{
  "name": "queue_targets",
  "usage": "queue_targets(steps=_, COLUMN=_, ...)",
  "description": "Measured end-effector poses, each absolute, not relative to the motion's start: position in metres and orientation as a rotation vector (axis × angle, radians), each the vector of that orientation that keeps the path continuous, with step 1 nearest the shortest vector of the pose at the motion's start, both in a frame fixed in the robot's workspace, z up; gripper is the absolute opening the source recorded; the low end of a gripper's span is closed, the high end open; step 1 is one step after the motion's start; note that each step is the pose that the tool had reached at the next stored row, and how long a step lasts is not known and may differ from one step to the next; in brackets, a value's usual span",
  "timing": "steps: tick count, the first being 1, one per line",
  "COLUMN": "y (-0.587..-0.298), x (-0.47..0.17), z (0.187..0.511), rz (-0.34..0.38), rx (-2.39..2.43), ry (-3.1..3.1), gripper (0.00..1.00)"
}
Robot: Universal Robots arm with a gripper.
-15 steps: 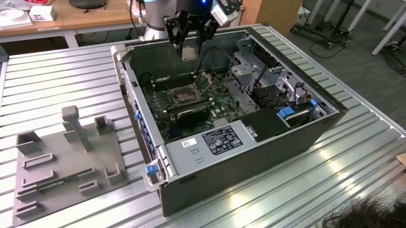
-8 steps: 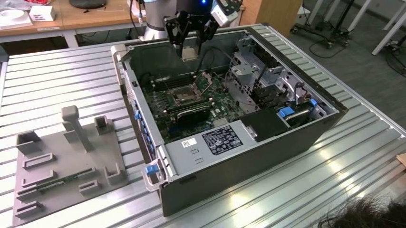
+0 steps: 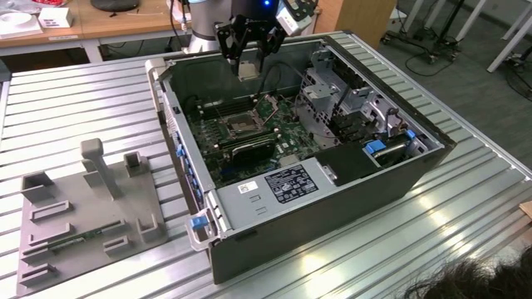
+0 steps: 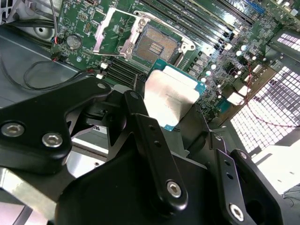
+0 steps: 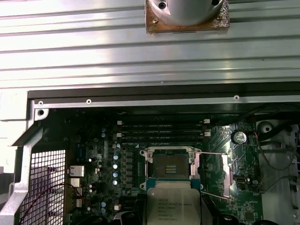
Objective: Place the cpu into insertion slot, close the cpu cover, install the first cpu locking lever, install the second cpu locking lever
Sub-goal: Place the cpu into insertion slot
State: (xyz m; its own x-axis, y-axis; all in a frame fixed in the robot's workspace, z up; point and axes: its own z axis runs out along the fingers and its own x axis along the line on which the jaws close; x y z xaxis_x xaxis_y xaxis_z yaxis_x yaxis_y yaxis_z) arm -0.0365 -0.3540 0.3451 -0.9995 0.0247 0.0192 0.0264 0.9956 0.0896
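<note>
My gripper (image 3: 248,62) hangs over the back of the open computer case, shut on the cpu (image 3: 248,70), a pale silvery square chip. In both wrist views the cpu (image 4: 168,96) (image 5: 172,206) is above the board and just short of the insertion slot (image 4: 154,44) (image 5: 169,165), not touching it. The slot (image 3: 241,124) is a dark square socket with a metal rim on the green board. The cpu cover (image 4: 115,30) (image 5: 216,174) is swung open beside the slot. A thin locking lever (image 5: 212,153) runs along the open cover's edge.
The case (image 3: 332,205) lies on its side on a slatted metal table (image 3: 83,112). Long black memory slots (image 5: 161,131) run next to the socket. A drive cage (image 3: 349,112) fills the case at the exterior view's right. A grey fixture plate (image 3: 83,218) sits at its left.
</note>
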Motion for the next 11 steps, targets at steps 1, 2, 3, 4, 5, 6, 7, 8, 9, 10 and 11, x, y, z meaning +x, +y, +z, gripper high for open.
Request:
queue_targets(steps=1, y=-0.3540, x=-0.0365, z=0.3451, rz=-0.140, rx=-0.040, ry=-3.120, gripper=0.54)
queue_targets(steps=2, y=-0.3540, x=-0.0365, z=0.3451, rz=-0.140, rx=-0.040, ry=-3.120, gripper=0.54)
queue_targets(steps=3, y=-0.3540, x=-0.0365, z=0.3451, rz=-0.140, rx=-0.040, ry=-3.120, gripper=0.54)
queue_targets(steps=4, y=-0.3540, x=-0.0365, z=0.3451, rz=-0.140, rx=-0.040, ry=-3.120, gripper=0.54)
queue_targets(steps=5, y=-0.3540, x=-0.0365, z=0.3451, rz=-0.140, rx=-0.040, ry=-3.120, gripper=0.54)
queue_targets(steps=6, y=-0.3540, x=-0.0365, z=0.3451, rz=-0.140, rx=-0.040, ry=-3.120, gripper=0.54)
queue_targets(steps=7, y=-0.3540, x=-0.0365, z=0.3450, rz=-0.140, rx=-0.040, ry=-3.120, gripper=0.54)
queue_targets(steps=8, y=-0.3540, x=-0.0365, z=0.3446, rz=-0.140, rx=-0.040, ry=-3.120, gripper=0.54)
queue_targets(steps=9, y=-0.3540, x=-0.0365, z=0.3441, rz=-0.141, rx=-0.040, ry=-3.120, gripper=0.54)
queue_targets(steps=10, y=-0.3540, x=-0.0365, z=0.3436, rz=-0.140, rx=-0.040, ry=-3.120, gripper=0.54)
queue_targets(steps=11, y=-0.3540, x=-0.0365, z=0.3429, rz=-0.140, rx=-0.040, ry=-3.120, gripper=0.54)
